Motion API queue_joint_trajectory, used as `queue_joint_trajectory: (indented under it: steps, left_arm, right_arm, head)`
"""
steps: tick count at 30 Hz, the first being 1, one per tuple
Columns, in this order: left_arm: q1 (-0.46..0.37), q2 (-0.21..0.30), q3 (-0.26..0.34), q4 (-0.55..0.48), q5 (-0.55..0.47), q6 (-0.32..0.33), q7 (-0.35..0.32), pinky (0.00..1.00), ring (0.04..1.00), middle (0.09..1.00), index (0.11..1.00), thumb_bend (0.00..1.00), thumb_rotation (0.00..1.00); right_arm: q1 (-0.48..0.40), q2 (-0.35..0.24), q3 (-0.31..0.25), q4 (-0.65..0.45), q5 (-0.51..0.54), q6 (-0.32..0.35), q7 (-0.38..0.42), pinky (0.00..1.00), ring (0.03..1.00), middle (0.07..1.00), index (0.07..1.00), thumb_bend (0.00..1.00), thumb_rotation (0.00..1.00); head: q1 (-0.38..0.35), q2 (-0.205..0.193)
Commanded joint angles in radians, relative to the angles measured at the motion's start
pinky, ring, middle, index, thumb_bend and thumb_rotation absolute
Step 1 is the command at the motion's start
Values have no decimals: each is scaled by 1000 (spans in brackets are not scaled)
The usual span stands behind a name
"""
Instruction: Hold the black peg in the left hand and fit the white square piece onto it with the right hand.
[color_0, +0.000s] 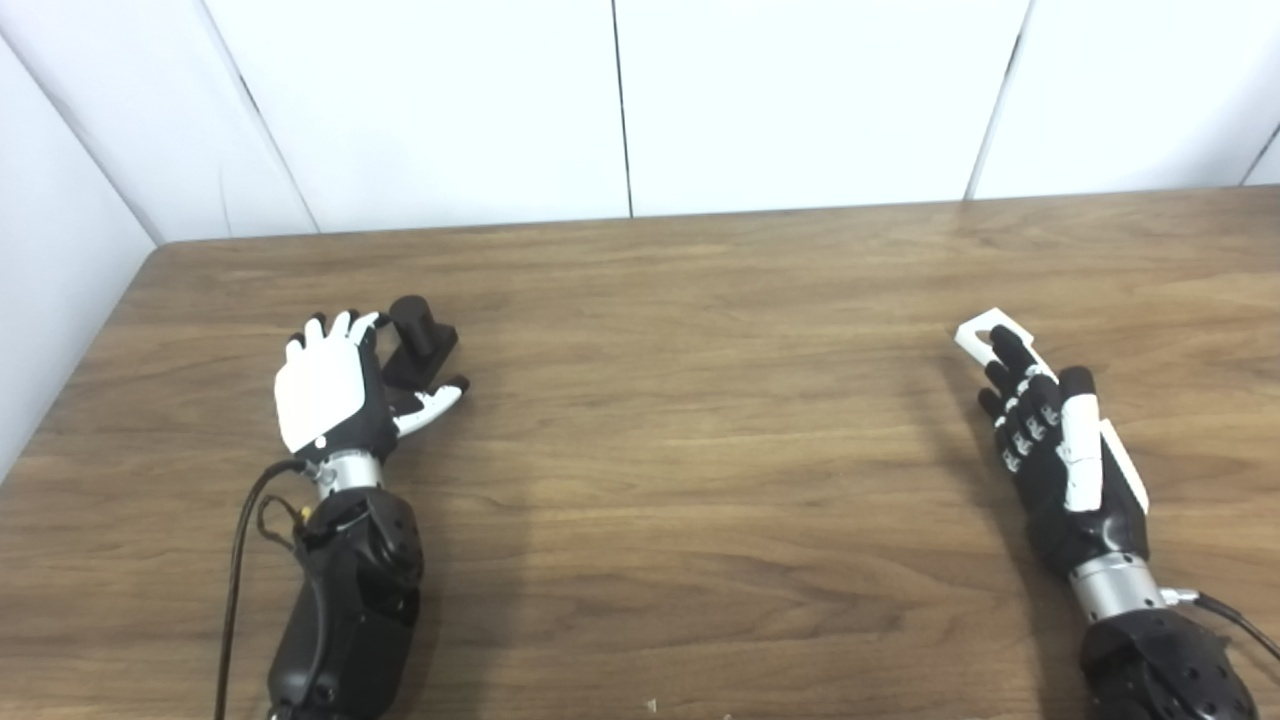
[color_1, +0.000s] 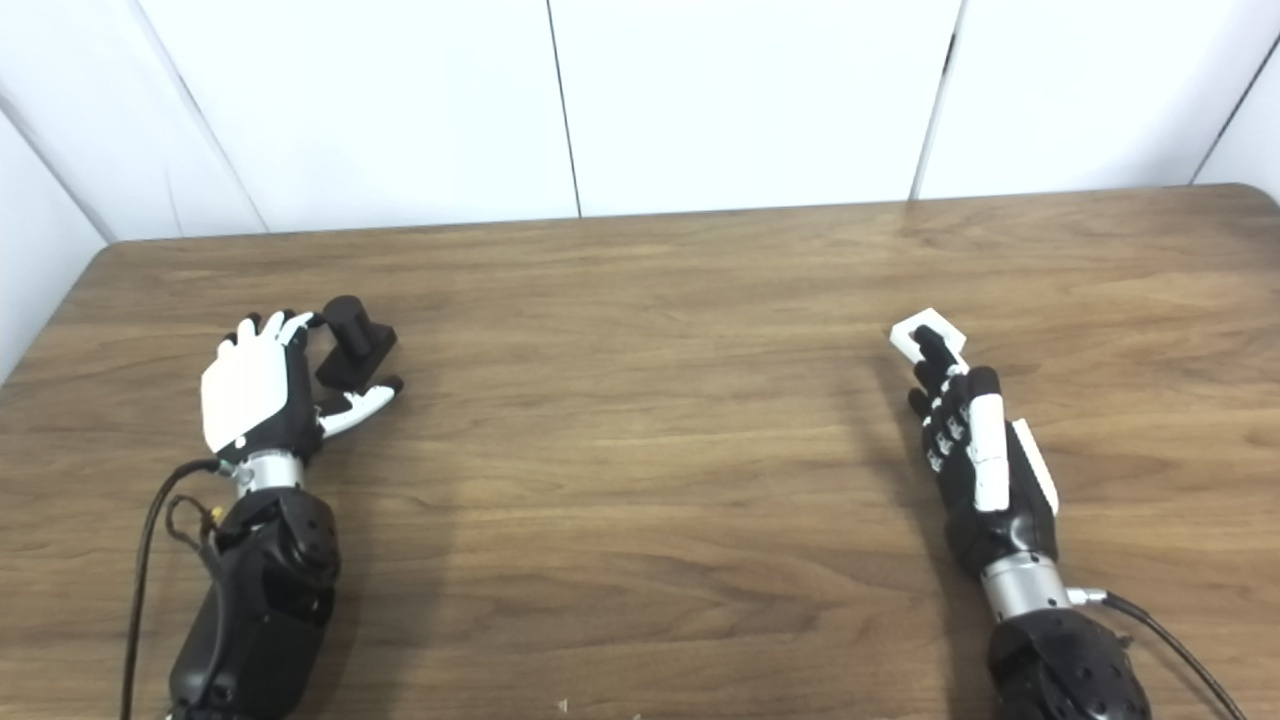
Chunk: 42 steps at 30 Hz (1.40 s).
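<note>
Sitting near the left edge of the wood surface (color_0: 700, 480), the left robot hand (color_0: 330, 395) has fingers spread, touching the black peg (color_0: 420, 345) without gripping it. Right robot hand (color_0: 1050, 440), near the right edge, hovers open above the white square piece (color_0: 978, 332).

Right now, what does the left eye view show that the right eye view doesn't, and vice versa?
Only the left eye view: a wider strip of the side wall at the left. Only the right eye view: the table's far right corner. Both share the left hand with fingers around the black peg on the table, and the right hand with fingers above the white square piece; neither grip has closed.
</note>
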Motion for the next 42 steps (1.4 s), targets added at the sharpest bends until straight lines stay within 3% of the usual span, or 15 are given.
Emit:
queue_joint_trajectory:
  steps: [1, 16, 23, 34, 42]
  left_arm:
    - [-63, 34, -2, 5, 0, -8, 39, 1000, 997, 934, 812, 767, 479]
    - [-129, 49, -31, 110, -38, -12, 82, 1000, 988, 930, 809, 767, 445]
    - [-130, 53, -34, 102, -44, 2, 80, 1000, 975, 908, 739, 749, 423]
    - [-108, 62, -44, 75, -35, 0, 106, 1000, 953, 860, 529, 744, 310]
    - [-106, 79, -70, 68, -10, 30, 91, 1000, 952, 857, 492, 773, 272]
  right_arm:
    - [2, 1, -1, 7, 3, -43, 10, 1000, 1000, 995, 928, 636, 1000]
    - [16, 4, -2, 3, 15, -36, 10, 1000, 1000, 997, 935, 628, 999]
    - [16, -1, -6, 3, 17, -35, 12, 1000, 1000, 997, 935, 655, 990]
    - [13, -9, -8, 3, 30, -33, 18, 1000, 1000, 1000, 935, 650, 974]
    - [13, -19, -4, 6, 24, -37, 20, 1000, 1000, 1000, 937, 664, 985]
  head:
    - [2, -1]
    - [-3, -3]
    - [4, 1]
    - [11, 10]
    - [15, 12]
